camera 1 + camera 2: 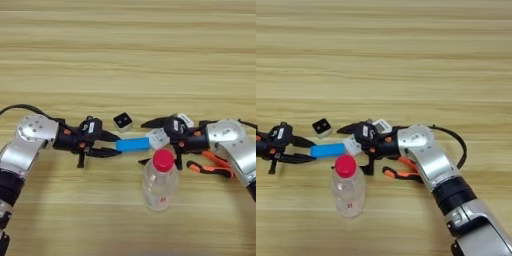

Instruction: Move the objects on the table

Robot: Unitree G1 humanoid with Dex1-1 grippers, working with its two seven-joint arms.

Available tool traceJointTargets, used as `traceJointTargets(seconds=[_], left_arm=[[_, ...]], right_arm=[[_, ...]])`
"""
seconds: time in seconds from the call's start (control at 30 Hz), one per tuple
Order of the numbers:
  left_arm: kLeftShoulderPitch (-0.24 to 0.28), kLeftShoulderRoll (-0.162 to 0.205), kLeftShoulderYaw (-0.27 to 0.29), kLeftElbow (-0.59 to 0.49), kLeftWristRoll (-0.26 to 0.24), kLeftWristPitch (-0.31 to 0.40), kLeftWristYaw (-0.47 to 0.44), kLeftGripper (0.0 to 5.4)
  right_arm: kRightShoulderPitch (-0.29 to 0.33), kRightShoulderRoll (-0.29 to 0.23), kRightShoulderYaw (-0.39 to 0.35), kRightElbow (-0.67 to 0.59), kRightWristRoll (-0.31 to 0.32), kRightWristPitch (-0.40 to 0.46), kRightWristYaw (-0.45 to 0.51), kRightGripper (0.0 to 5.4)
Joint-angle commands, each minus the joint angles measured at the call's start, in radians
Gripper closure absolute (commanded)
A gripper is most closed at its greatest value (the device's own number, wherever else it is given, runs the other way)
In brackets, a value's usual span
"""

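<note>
The flat blue bar [133,145] is held in my left gripper. My left gripper [116,144] is shut, and its fingertips straddle the bar's left end. My right gripper [146,142] is open wide around the near end of the white remote [159,137], which touches the bar's right end. Just behind the bar sits the small black cube [123,121]. The clear bottle [160,187] with a red cap [163,160] stands in front of the right gripper and hides part of its lower finger. The orange-handled pliers [214,166] lie under my right wrist.
A black cable [458,142] loops behind my right forearm. The wooden table stretches far beyond the things towards the top of the picture.
</note>
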Motion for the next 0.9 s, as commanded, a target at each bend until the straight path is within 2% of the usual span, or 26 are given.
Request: traceJointTargets(seconds=[0.03, 0.27, 0.3, 0.83, 0.87, 0.9], left_arm=[[0.005, 0.0, -0.009, -0.015, 0.008, 0.013, 0.004, 4.06], [0.001, -0.001, -0.012, -0.012, 0.007, 0.013, 0.011, 4.06], [0.001, -0.001, -0.012, -0.011, 0.007, 0.013, 0.011, 4.06], [-0.002, -0.003, -0.016, -0.01, 0.007, 0.012, 0.017, 4.06], [-0.002, -0.003, -0.015, -0.011, 0.007, 0.013, 0.017, 4.06], [-0.002, -0.003, -0.015, -0.011, 0.007, 0.013, 0.017, 4.06]], right_arm=[[-0.02, 0.01, 0.012, 0.014, -0.012, -0.011, 0.004, 1.0], [-0.02, 0.023, 0.021, 0.008, -0.01, -0.007, 0.01, 1.85], [-0.019, 0.024, 0.023, 0.007, -0.011, -0.007, 0.011, 1.6], [-0.005, 0.023, 0.042, -0.017, -0.01, 0.001, 0.021, 0.15], [-0.004, 0.022, 0.043, -0.014, -0.011, 0.0, 0.021, 0.09], [-0.004, 0.022, 0.044, -0.011, -0.013, -0.002, 0.021, 0.26]])
